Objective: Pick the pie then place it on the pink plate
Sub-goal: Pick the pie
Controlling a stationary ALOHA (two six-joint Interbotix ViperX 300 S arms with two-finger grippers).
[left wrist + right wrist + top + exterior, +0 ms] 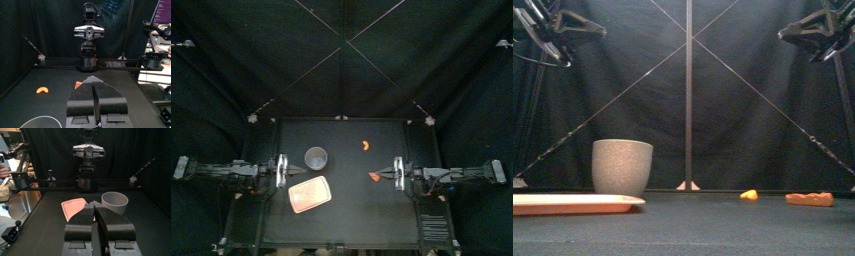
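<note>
The pie point(376, 177) is a small orange-red wedge lying on the black table right of centre, low and flat in the front view point(810, 199). The pink plate point(309, 194) lies left of centre near the front, its rim showing at table height point(573, 203). My left gripper point(283, 174) hovers shut just behind the left edge of the plate. My right gripper point(396, 175) is shut too, close beside the pie on its right. In the left wrist view the pie point(79, 84) peeks out behind the shut gripper point(94, 82). The right wrist view shows the plate point(75, 208) beyond the shut gripper point(97, 205).
A tall grey speckled cup point(315, 155) stands just behind the plate, also in the front view point(623, 165). A small orange curved toy point(368, 144) lies further back, behind the pie. Both arms are raised above the table in the front view.
</note>
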